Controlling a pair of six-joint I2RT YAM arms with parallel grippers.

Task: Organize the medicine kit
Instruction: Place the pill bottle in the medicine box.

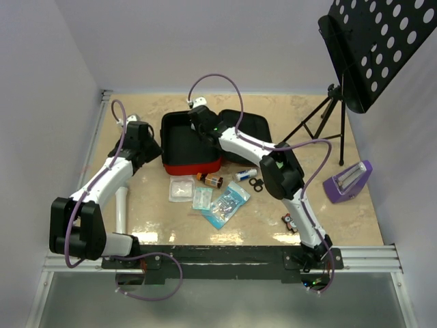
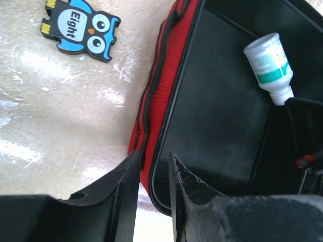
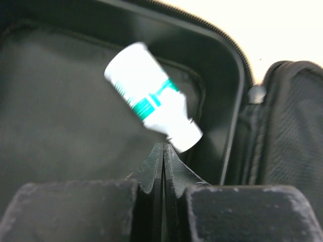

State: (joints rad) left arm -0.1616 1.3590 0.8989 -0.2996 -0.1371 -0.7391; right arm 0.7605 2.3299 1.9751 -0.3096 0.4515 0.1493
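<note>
Lying open: medicine kit (image 1: pixel 181 140), at the far middle of the table (image 1: pixel 157 212).
Left hand (image 2: pixel 154 157): narrow, clamped on the kit's red rim.
Right hand (image 3: pixel 163 147): closed tight, empty, inside the kit.
White bottle (image 3: pixel 149 96): blurred, just off its fingertips.

A robotics lab booth: blank white walls (image 1: pixel 205 41) enclose a beige table (image 1: pixel 157 220) bearing a tripod stand (image 1: pixel 321 119).

Bright, glary light; blurred bottle (image 3: pixel 151 96)

Beige table (image 1: pixel 341 219), medicine kit (image 1: pixel 191 166) (open), clear packets (image 1: pixel 229 203), owl tile (image 2: pixel 81 28)
</note>
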